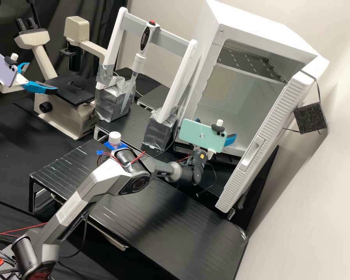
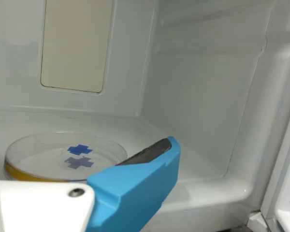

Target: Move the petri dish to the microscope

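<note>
Flat on the incubator floor (image 2: 137,130), petri dish (image 2: 43,154) lies lid up, blue cross (image 2: 79,149) showing, and gripper (image 2: 82,145) is right on it, fingers spread wide, nothing clamped. Taking the way it points as 12 o'clock, dish sits at 12, lined up w/ the gap btwn the fingers; whether either pad touches the rim, can't tell. Now the risks: if it shuts off-centre, one finger hits first & shoves the dish sideways; grip too high & prob. only the lid comes, base left behind; squeeze too hard & thin plastic tips or pops out. Back in the high view, clocking from the gripper: door (image 1: 266,144) at approx. 4, so a wide exit swing could clip it; pipette (image 1: 144,39) at 11, capped bottle (image 1: 114,139) at 9, both poss. snags en route to the microscope (image 1: 66,116), just past 9.
</note>
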